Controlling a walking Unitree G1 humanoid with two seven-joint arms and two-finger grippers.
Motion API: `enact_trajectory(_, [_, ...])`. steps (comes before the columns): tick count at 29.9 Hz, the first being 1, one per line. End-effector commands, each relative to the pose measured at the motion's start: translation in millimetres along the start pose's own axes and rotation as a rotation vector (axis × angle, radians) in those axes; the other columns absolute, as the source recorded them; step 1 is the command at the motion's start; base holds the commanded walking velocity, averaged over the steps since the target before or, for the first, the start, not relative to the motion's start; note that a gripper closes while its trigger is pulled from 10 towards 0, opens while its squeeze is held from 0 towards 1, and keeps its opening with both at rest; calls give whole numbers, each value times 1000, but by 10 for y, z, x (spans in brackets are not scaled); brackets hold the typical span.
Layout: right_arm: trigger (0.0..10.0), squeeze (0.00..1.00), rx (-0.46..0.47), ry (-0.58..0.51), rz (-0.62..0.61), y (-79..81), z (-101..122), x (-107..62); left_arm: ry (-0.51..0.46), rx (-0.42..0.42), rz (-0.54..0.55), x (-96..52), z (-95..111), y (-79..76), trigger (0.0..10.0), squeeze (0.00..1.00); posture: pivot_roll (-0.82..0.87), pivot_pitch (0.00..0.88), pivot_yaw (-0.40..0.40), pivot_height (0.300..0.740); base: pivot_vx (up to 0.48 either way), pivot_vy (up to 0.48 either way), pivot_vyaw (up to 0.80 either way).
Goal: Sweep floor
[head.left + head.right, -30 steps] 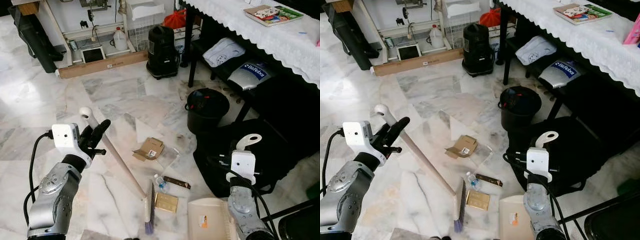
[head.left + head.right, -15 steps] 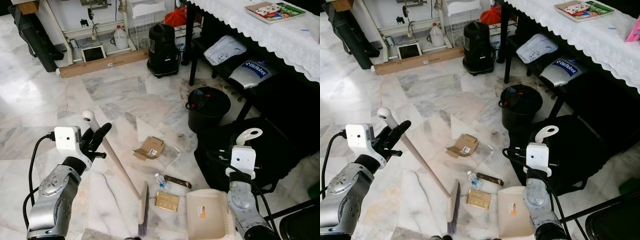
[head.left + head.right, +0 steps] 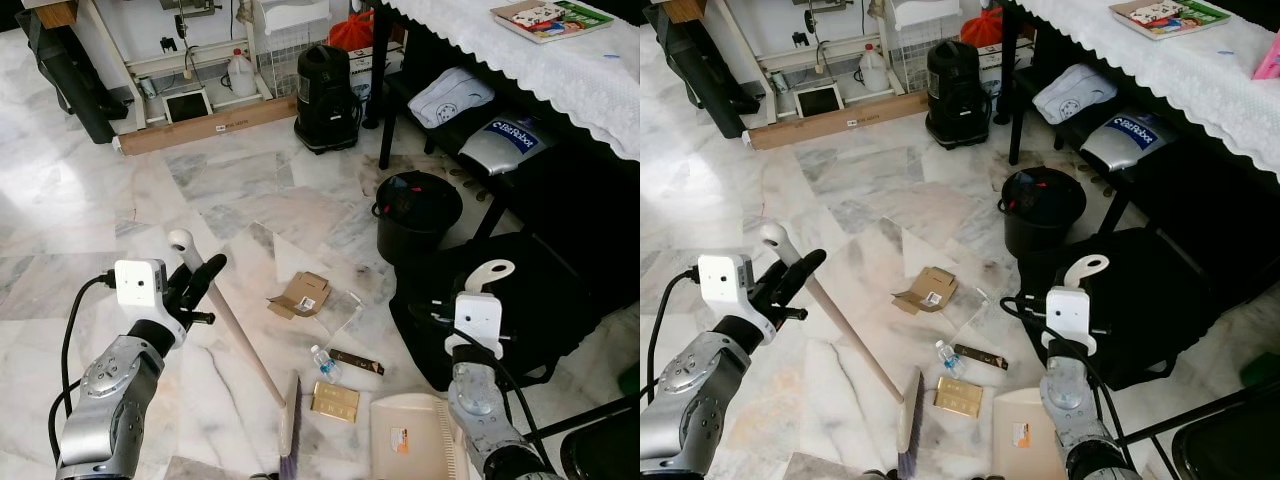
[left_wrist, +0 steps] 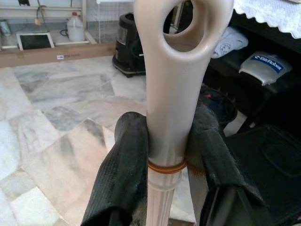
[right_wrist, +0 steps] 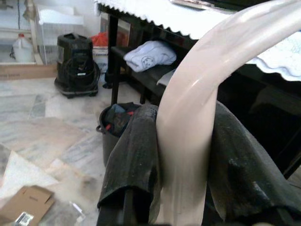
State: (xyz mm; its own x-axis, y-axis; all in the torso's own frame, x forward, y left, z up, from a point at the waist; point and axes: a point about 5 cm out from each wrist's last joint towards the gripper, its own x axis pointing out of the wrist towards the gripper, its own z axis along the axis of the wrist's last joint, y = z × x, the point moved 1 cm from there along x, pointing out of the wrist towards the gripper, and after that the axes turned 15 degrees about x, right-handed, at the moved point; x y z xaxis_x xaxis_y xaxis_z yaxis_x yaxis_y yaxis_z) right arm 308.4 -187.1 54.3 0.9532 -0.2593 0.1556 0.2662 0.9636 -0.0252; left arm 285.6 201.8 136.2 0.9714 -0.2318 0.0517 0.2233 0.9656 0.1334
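A broom with a long beige handle (image 3: 235, 325) slants across the marble floor, its head (image 3: 290, 432) low near my feet. My left gripper (image 3: 195, 285) is shut on the handle just below its looped end (image 4: 181, 28). My right gripper (image 5: 183, 117) is shut on the curved beige handle (image 3: 497, 273) of a beige dustpan (image 3: 415, 440), which rests to the right of the broom head. Between and beyond them lies litter: a gold packet (image 3: 334, 401), a small bottle (image 3: 322, 363), a dark wrapper (image 3: 355, 362), a cardboard scrap (image 3: 300, 296) and clear plastic (image 3: 347, 312).
A black bucket (image 3: 417, 215) and a black bag (image 3: 520, 300) stand to the right, under a table with a white lace cloth (image 3: 540, 60). A black vacuum (image 3: 325, 100) and a long cardboard box (image 3: 200, 128) are at the back. Open floor lies left.
My left gripper and the top of the broom handle have shifted slightly right and lower. The broom head swung a little left, then back beside the gold packet. The dustpan has barely moved.
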Motion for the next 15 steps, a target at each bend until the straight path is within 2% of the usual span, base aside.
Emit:
enact_trajectory(1, [10000,0,-11,10,6,15,-23,-13,-3,3,-19,-18,-9,-13,10000,0,95,139,53,740,0,0,0])
enact_trajectory(7, [10000,0,-13,17,5,9,-45,-32,28,21,-48,-2,-122,-62,10000,0,89,135,56,740,0,0,0])
enact_trajectory(10, [10000,0,-11,22,4,10,-55,-39,28,-23,-105,46,-121,-193,10000,0,85,136,55,740,0,0,0])
enact_trajectory(15, [10000,0,-11,24,5,19,-59,-43,34,-52,-141,53,-132,-242,10000,0,83,138,54,740,0,0,0])
